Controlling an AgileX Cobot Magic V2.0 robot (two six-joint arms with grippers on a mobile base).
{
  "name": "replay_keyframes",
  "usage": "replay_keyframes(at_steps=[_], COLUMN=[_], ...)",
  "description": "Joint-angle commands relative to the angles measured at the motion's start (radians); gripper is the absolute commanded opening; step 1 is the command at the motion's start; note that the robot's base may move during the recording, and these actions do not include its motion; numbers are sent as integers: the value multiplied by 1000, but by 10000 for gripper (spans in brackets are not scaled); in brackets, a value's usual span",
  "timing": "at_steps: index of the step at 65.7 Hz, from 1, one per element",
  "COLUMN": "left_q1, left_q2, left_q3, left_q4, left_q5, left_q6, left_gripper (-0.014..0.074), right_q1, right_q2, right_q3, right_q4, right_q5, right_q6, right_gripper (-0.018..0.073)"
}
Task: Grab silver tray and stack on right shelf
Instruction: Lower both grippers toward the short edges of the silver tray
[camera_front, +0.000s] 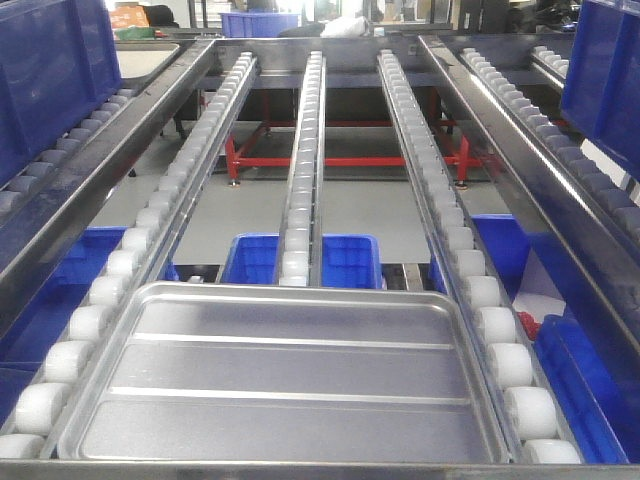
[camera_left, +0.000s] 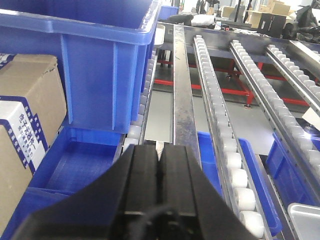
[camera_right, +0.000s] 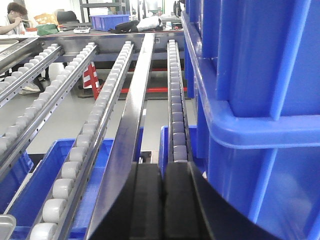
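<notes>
The silver tray (camera_front: 285, 375), shiny with two long raised ridges, lies flat on the near end of the middle shelf (camera_front: 302, 190), resting on its rails of white wheels behind the steel front bar (camera_front: 300, 472). No gripper shows in the front view. A corner of the tray shows at the lower right of the left wrist view (camera_left: 306, 220) and at the lower left of the right wrist view (camera_right: 4, 226). My left gripper (camera_left: 160, 149) is shut and empty, to the left of the tray. My right gripper (camera_right: 163, 166) is shut and empty, to the right of it.
A big blue bin (camera_left: 95, 60) and a cardboard box (camera_left: 27, 125) stand close to the left gripper. Another big blue bin (camera_right: 260, 100) stands right beside the right gripper. Blue crates (camera_front: 340, 262) and a red frame (camera_front: 350, 160) lie below the rack.
</notes>
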Motion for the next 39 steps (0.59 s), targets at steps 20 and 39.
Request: replay_keyframes(at_steps=[20, 39], left_q1=[-1, -1], left_q2=[-10, -10], left_q3=[24, 24], left_q4=[-5, -5], left_q5=[-83, -83], left_q6=[-1, -1], left_gripper=[-91, -91], right_q1=[-2, -2], right_q2=[-17, -17], right_q3=[-3, -3], right_q4=[-1, -1], right_q5=[-86, -86], right_q6=[-6, -6], right_gripper=[49, 49])
